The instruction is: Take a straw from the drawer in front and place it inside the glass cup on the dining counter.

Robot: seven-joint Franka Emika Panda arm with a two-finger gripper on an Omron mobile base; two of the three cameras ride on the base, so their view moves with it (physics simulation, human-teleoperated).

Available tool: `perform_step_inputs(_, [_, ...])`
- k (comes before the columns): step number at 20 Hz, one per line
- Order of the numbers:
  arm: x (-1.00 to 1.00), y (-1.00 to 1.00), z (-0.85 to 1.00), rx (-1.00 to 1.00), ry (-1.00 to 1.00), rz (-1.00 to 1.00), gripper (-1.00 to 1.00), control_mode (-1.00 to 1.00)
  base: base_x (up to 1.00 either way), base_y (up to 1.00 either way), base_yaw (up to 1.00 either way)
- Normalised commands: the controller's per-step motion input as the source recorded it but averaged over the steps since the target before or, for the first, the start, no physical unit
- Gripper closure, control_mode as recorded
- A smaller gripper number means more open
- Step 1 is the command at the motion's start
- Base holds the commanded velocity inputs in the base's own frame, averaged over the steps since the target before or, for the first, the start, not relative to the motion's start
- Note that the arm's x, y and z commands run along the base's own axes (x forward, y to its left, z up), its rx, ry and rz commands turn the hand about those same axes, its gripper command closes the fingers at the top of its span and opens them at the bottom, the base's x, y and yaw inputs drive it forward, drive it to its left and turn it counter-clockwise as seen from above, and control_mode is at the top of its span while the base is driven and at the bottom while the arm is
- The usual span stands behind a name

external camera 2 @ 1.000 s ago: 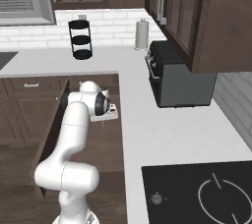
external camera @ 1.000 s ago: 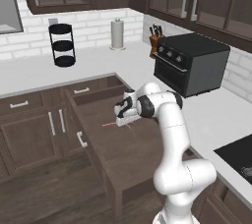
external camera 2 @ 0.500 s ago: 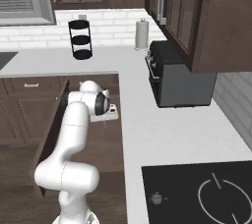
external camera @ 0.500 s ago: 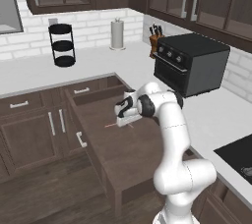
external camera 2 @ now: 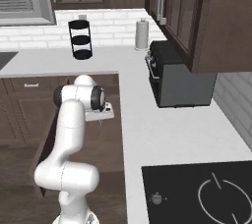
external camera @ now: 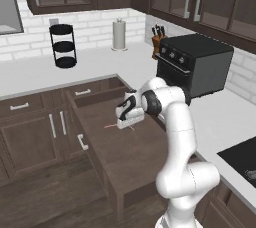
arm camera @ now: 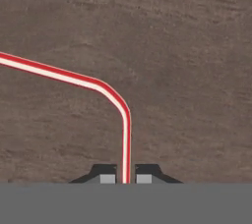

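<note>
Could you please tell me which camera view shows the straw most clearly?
The hand view: the straw runs large and sharp, bend included, down between the gripper's fingertips. The left base view gives a faint pink line; the right base view hardly resolves it.

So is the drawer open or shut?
Open: the drawer is pulled out, its wood floor exposed, with the straw lying on it between the gripper's fingertips.
</note>
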Motion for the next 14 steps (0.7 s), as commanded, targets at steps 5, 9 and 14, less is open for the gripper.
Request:
perform_step_inputs(5, [-0.34, 0.26, 1.0, 0.0, -0.28, 0.0, 1.0, -1.0, 0.0, 0.0, 0.0])
perform_step_inputs(9, [0.0, 0.18, 1.0, 0.0, -0.13, 0.0, 1.0, -1.0, 0.0, 0.0, 0.0])
perform_step_inputs(14, [0.0, 0.03, 1.0, 0.0, -0.01, 0.0, 1.0, -1.0, 0.0, 0.0, 0.0])
